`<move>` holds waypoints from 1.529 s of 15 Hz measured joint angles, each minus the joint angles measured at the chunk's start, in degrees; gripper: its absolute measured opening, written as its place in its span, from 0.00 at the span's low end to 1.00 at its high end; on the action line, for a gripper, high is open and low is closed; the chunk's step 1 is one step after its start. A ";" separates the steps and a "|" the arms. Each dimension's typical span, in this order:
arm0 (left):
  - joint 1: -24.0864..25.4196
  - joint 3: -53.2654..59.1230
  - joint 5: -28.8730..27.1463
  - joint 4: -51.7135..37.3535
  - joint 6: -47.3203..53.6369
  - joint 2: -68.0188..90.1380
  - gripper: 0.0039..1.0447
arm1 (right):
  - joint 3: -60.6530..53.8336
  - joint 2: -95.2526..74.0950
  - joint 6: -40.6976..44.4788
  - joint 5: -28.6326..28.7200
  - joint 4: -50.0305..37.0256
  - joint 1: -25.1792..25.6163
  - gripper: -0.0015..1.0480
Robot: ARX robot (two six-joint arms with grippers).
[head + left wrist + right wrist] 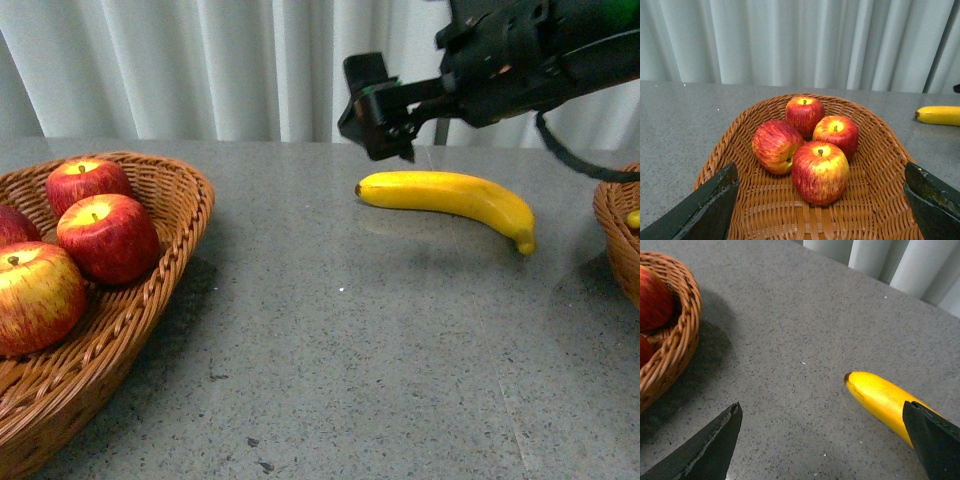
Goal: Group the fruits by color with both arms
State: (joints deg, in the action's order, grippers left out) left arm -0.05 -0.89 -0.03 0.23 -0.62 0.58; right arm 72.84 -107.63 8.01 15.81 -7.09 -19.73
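Front view: grey table (pixel 340 350), wicker basket (pixel 175 225) on its left side. Right gripper (pixel 378 115) hangs just above one end of the banana (pixel 450 195), jaws wide apart and empty. The banana lies flat on the table. Left gripper (pixel 821 167) gapes too, over four red apples (pixel 108 238) in the basket.

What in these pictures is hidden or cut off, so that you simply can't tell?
- Front view: the right basket runs off the picture's edge. Only a yellow speck of its contents shows.
- Front view: the left basket and two apples are cropped by the edge. The left arm is out of view.
- Right wrist view: the banana has its far end hidden behind the end effector's finger.
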 joint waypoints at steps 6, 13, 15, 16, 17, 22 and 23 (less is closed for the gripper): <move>0.00 0.00 0.00 -0.02 0.00 0.00 0.94 | 16.13 -13.05 4.02 -2.54 9.77 2.23 0.94; 0.00 0.02 0.02 0.00 0.02 0.00 0.94 | 23.19 -17.86 13.60 -7.43 23.15 7.23 0.94; 0.00 0.00 0.02 0.00 0.02 0.00 0.94 | 25.07 -19.37 14.47 -8.09 27.56 6.56 0.94; 0.00 0.02 0.02 0.00 0.02 0.00 0.94 | 25.38 -19.91 14.93 -8.96 28.39 6.34 0.94; 0.00 0.00 0.00 0.00 0.02 0.00 0.94 | 25.57 -20.50 16.00 -9.88 29.48 5.79 0.94; 0.00 0.00 0.00 0.00 0.02 0.00 0.94 | 25.68 -20.90 14.99 -9.03 26.62 3.21 0.39; 0.00 0.00 0.00 0.00 0.02 0.00 0.94 | 25.68 -20.90 12.44 -6.91 24.61 3.32 0.36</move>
State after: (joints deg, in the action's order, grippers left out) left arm -0.05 -0.89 -0.03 0.23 -0.60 0.58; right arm 98.52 -128.53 20.45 8.91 17.52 -16.40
